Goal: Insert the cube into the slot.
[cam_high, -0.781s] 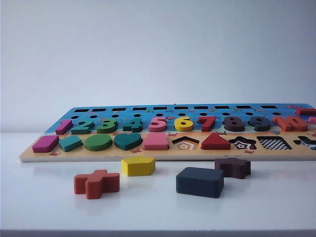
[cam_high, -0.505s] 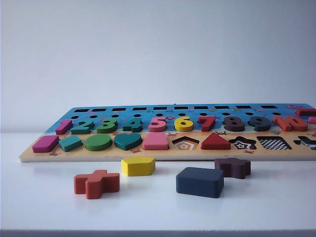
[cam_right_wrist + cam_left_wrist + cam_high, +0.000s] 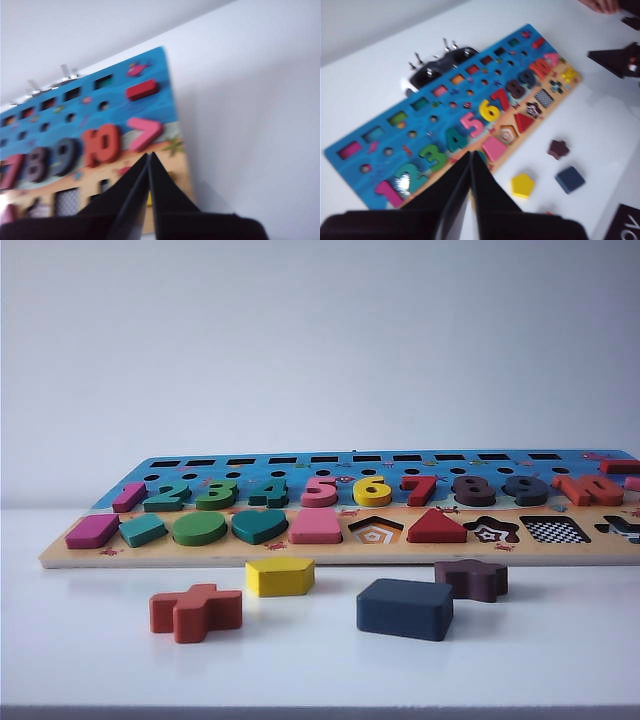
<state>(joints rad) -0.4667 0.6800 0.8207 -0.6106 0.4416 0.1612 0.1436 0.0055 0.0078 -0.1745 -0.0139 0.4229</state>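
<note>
Above the bench, both tools, left [image 3: 471, 167] and right [image 3: 149, 167], are pressed together; the cube [image 3: 404, 608] is not yet grasped, and the slot [image 3: 555, 530] is empty.

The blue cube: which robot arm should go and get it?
Probably the right, though the left gripper, shut, has the blue cube in its camera's view. The right gripper, also shut, sees only the board end.

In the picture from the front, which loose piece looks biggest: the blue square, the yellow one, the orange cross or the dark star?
Largest to smallest, as they look in the exterior view:
1. the cube
2. the orange cross
3. the yellow pentagon and the maroon star, too alike to rank

The cube and cross lie nearer the camera, so this may flatter them.
</note>
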